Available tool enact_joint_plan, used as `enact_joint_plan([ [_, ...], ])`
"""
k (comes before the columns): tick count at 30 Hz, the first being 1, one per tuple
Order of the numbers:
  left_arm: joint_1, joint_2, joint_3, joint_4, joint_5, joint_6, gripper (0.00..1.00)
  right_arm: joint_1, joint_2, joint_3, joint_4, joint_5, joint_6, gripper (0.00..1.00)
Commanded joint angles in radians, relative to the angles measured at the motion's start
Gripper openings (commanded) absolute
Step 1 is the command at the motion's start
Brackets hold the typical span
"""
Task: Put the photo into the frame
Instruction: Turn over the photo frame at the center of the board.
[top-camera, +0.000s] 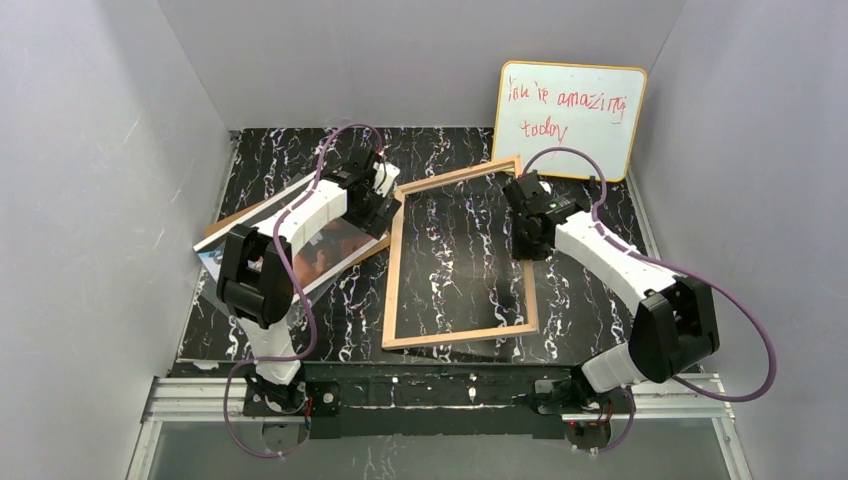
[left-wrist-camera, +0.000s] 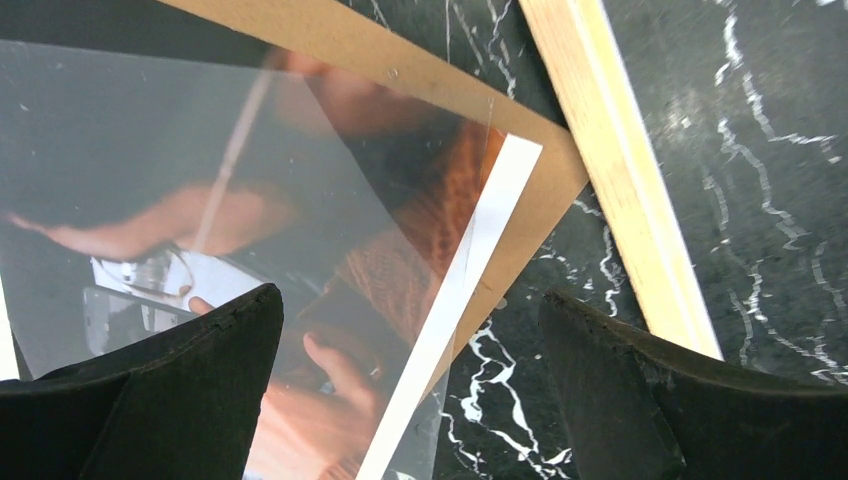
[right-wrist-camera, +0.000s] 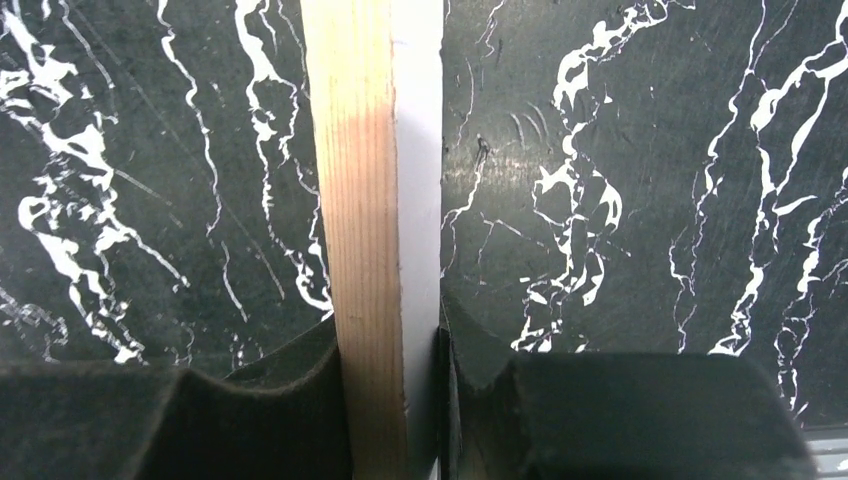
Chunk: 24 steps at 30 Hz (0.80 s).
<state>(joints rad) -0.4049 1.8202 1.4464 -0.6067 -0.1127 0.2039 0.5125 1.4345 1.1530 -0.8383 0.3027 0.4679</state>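
**Inspector:** Where are the task items?

**Examiner:** The photo (top-camera: 338, 247) lies flat at the left of the tabletop (top-camera: 350, 312), on a brown backing board (left-wrist-camera: 380, 50). A clear sheet appears to lie over it. The frame (top-camera: 393, 270) is tan side up in the middle, with its right side held up off the table. Its left rail is just beside the board's corner.

**Inspector:** State of each tool?

**Examiner:** The left tool (left-wrist-camera: 410, 310) hangs over the photo's white-bordered corner with its jaws spread wide and nothing in them. The right tool (right-wrist-camera: 395, 340) is clamped across the frame's right rail.

**Inspector:** How will the photo handle?

**Examiner:** In my judgement it is light, thin, floppy and glossy, so it is likely to slip and crease. The best hold is the white border at the corner that lies on the board. Pinch it lightly and keep the sheet low. The frame is rigid but slender, so it should be held by a rail.
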Motion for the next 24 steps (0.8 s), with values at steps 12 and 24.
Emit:
enact_joint_plan([
  [12, 0.014, -0.089, -0.169, 0.080, -0.121, 0.123, 0.98, 0.010, 0.195, -0.135, 0.240, 0.063, 0.022, 0.01],
  [24, 0.014, -0.102, -0.206, 0.100, -0.133, 0.144, 0.98, -0.011, 0.287, -0.151, 0.299, 0.067, 0.031, 0.19],
])
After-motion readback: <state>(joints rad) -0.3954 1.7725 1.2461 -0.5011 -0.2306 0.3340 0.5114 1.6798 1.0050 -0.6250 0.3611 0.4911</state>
